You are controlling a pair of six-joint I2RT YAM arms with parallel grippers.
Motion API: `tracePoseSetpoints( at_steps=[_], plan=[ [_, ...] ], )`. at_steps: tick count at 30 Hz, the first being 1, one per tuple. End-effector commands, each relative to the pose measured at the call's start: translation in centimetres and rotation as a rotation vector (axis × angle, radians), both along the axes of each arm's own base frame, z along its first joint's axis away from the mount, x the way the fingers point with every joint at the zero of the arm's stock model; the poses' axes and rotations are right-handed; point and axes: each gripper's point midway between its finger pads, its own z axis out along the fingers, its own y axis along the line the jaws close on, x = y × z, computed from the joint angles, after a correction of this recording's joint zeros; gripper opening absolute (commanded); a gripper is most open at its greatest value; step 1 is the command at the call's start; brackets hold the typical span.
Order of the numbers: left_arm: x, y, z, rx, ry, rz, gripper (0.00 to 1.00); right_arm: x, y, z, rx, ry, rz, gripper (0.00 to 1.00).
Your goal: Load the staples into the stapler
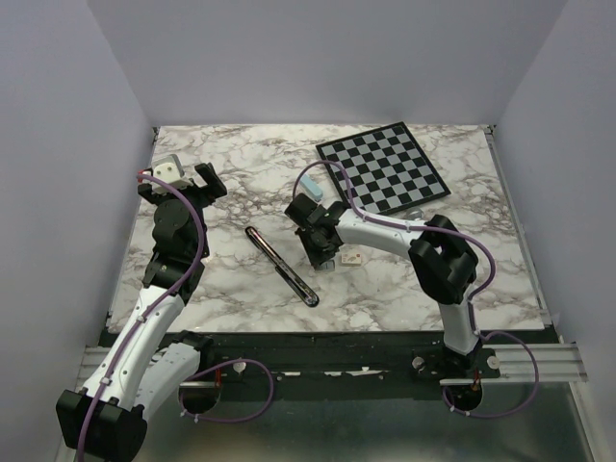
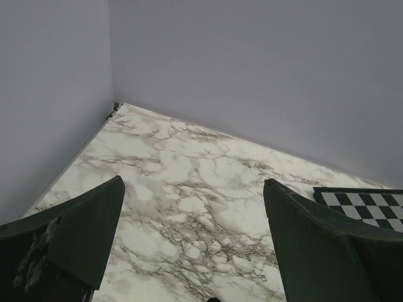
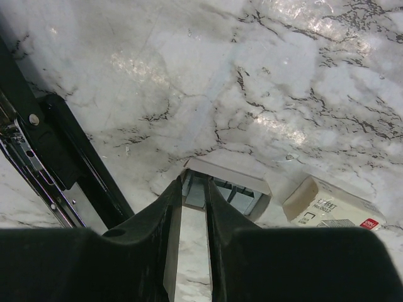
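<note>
The stapler (image 1: 281, 267) lies opened out flat on the marble, a slim black bar running diagonally; in the right wrist view it is the black-and-metal rail (image 3: 63, 165) at the left. My right gripper (image 1: 324, 258) reaches down into a small white tray (image 3: 234, 171) of grey staple strips. Its fingertips (image 3: 196, 184) are closed narrowly on either side of one strip of staples (image 3: 196, 195), which still sits in the tray. My left gripper (image 1: 179, 183) hovers at the far left, wide open (image 2: 195, 239), with only bare marble between its fingers.
A cream staple box (image 3: 327, 204) lies just right of the tray, also visible from above (image 1: 350, 258). A black-and-grey checkerboard (image 1: 383, 168) lies at the back right. Grey walls close in the table on three sides.
</note>
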Motion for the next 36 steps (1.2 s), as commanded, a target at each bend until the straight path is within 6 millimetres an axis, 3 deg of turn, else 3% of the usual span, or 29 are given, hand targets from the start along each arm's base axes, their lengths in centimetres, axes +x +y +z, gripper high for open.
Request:
tracePoseSetpoints(
  at_steps=[1,9,22,36],
  plan=[
    [0.0,-0.1,0.0,-0.012,-0.005,-0.013,0.99,-0.5,-0.3,-0.5,-0.049,0.014,0.016,0.29],
    [0.1,-0.1,-0.1,-0.013,-0.001,-0.016,0.99,-0.3,-1.3,-0.1,-0.077,-0.015,-0.013,0.29],
    [0.1,-0.2,-0.1,-0.014,0.000,-0.019,0.99,-0.9,-0.2,-0.7,-0.060,0.004,0.019,0.31],
    [0.1,-0.2,-0.1,-0.014,0.000,-0.022,0.99,-0.7,-0.8,-1.5,-0.097,-0.003,0.007,0.31]
  ],
)
